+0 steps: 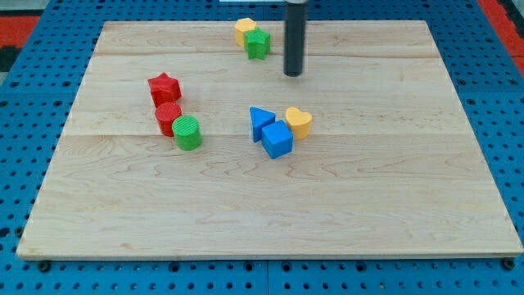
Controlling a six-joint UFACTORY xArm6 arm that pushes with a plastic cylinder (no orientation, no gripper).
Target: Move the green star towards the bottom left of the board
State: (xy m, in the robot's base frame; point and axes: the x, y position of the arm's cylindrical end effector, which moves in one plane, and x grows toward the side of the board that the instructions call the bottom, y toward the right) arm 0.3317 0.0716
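Observation:
The green star (pixel 258 43) sits near the top edge of the wooden board (pixel 270 221), a little left of centre. It touches a yellow block (pixel 244 30) on its upper left. My tip (pixel 294 73) stands on the board just right of and slightly below the green star, with a small gap between them. The dark rod rises from it out of the view's top.
A red star (pixel 164 87), a red cylinder (pixel 169 117) and a green cylinder (pixel 187 133) form a cluster at the left. A blue triangle (pixel 261 122), a blue cube (pixel 277 139) and a yellow heart (pixel 299 122) cluster at the centre. Blue pegboard surrounds the board.

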